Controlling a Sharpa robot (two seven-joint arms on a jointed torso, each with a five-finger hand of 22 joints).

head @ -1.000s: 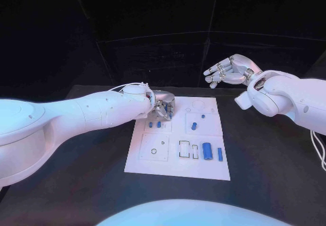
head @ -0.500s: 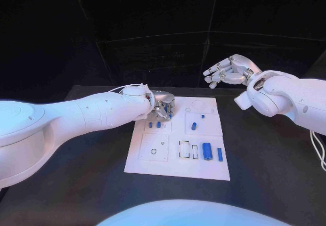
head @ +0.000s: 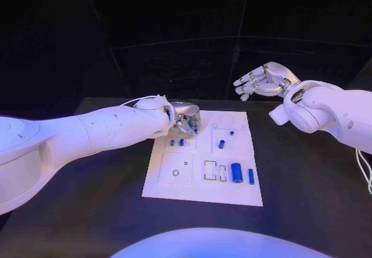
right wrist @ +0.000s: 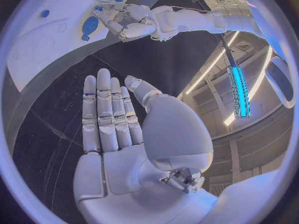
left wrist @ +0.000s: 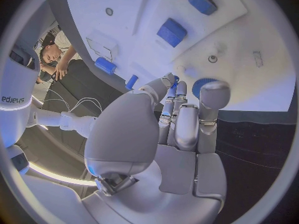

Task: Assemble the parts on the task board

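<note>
The white task board (head: 198, 188) lies in the middle of the table. My left hand (head: 184, 118) hangs over its far left corner, fingers curled down. A small blue part (left wrist: 176, 79) shows pinched between its thumb and a finger, just above a round blue part (left wrist: 201, 84) on the board (left wrist: 249, 45). The right wrist view shows that round part (right wrist: 89, 25) beside my left hand (right wrist: 127, 20). My right hand (head: 262, 79) is raised beyond the board's far right corner, fingers straight and holding nothing (right wrist: 109, 119).
Other blue parts lie on the board: a thick cylinder (head: 236, 172) and a slim bar (head: 251, 176) at the near right, a short piece (head: 222, 143) mid-board, and two small ones (head: 177, 142) near my left hand. Dark table surrounds the board.
My left hand's fingers have drawn up a little from the board at the same corner. The right hand has barely moved.
</note>
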